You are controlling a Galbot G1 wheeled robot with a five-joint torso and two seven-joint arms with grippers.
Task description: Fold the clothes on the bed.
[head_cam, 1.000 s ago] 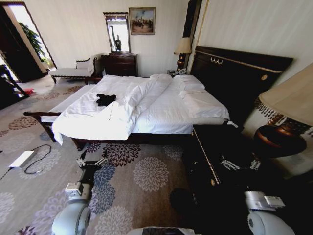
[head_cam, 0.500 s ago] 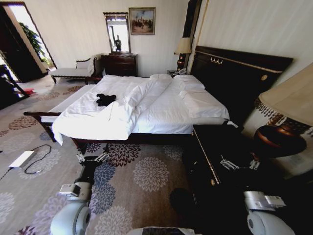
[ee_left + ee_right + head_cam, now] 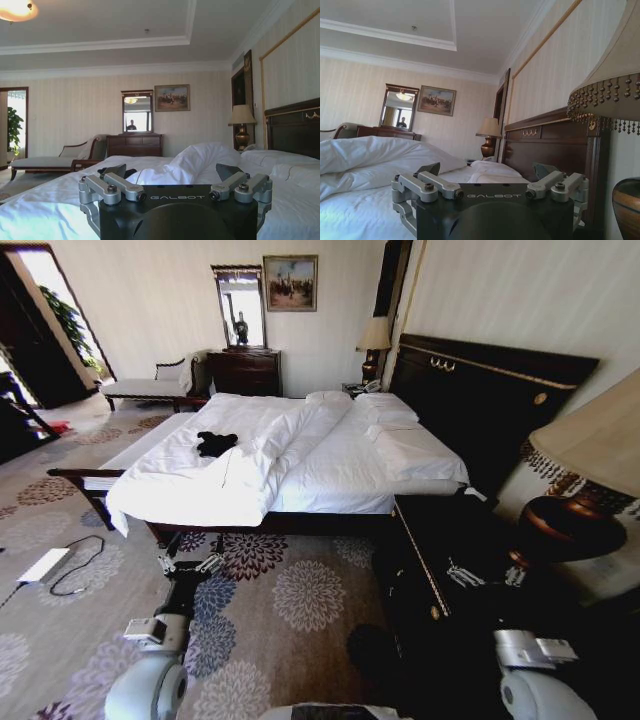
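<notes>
The black T-shirt (image 3: pixel 216 444) lay crumpled on the white duvet (image 3: pixel 190 490) left of the frame's centre, well beyond the spread left tool (image 3: pixel 190 565) and spread right tool (image 3: pixel 485 575), so closing squarely on the bed (image 3: pixel 330 465) first seemed wise.

Head view high, looking down at bed (image 3: pixel 340 455) — wrist views low, level, sharing it

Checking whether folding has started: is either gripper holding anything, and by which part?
Nothing is held. The left gripper and right gripper are open and empty; the black T-shirt lies untouched on the bed.
</notes>
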